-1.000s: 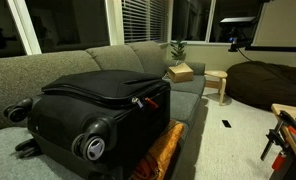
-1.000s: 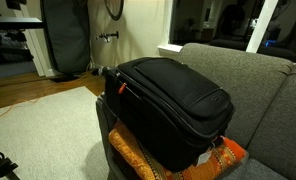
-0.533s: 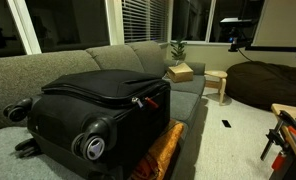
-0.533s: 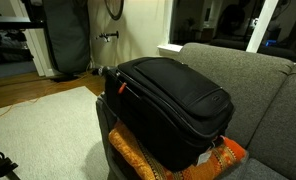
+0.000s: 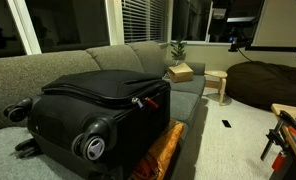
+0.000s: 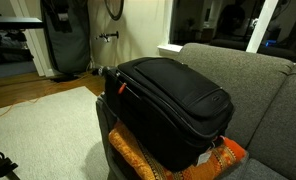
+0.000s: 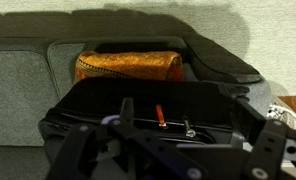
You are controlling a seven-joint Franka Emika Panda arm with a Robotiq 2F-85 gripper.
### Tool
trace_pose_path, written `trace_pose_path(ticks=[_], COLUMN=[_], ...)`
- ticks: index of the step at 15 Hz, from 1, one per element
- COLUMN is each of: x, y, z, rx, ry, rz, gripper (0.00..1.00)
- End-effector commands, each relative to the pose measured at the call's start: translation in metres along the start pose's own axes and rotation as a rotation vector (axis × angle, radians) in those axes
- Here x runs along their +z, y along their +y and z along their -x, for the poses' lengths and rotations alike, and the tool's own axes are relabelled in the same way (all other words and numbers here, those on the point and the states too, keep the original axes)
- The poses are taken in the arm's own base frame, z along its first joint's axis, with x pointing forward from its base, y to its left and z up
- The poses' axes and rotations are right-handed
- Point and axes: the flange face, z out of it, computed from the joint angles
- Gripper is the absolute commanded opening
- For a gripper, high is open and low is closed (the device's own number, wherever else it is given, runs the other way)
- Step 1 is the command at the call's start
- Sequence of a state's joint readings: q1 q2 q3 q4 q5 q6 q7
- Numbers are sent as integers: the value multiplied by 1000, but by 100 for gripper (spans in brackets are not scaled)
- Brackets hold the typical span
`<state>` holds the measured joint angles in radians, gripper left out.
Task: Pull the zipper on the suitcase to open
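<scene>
Lining up looks like current step: gripper (image 7: 173,150) jaws spread, empty, well short of suitcase (image 7: 203,98) on sofa (image 7: 18,80). Straight ahead, slightly left of centre: zipper (image 7: 160,115) pull, reddish tag. Centre on tag, pinch pull only, not fabric, drag along track in 1 steady move.

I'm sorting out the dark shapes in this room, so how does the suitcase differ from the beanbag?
The suitcase lies on the couch, while the beanbag sits on the floor. The suitcase is boxy with flat sides, and the beanbag is a rounded, slumped mound. The suitcase has spinner wheels and a zipper; the beanbag shows neither. Both are large and dark.
</scene>
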<state>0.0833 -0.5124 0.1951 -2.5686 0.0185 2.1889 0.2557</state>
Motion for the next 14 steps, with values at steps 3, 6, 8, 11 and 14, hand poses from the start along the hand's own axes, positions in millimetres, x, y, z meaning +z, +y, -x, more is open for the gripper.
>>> trace_pose_path(ticks=[3, 6, 8, 11, 14], x=[2, 10, 16, 24, 33], y=[-2, -7, -7, -4, -5], z=[-2, -6, -11, -21, -32], rx=[8, 10, 12, 19, 28], ry=[-1, -2, -1, 12, 46], rz=[-1, -20, -29, -43, -60], gripper=[100, 100, 100, 100, 100])
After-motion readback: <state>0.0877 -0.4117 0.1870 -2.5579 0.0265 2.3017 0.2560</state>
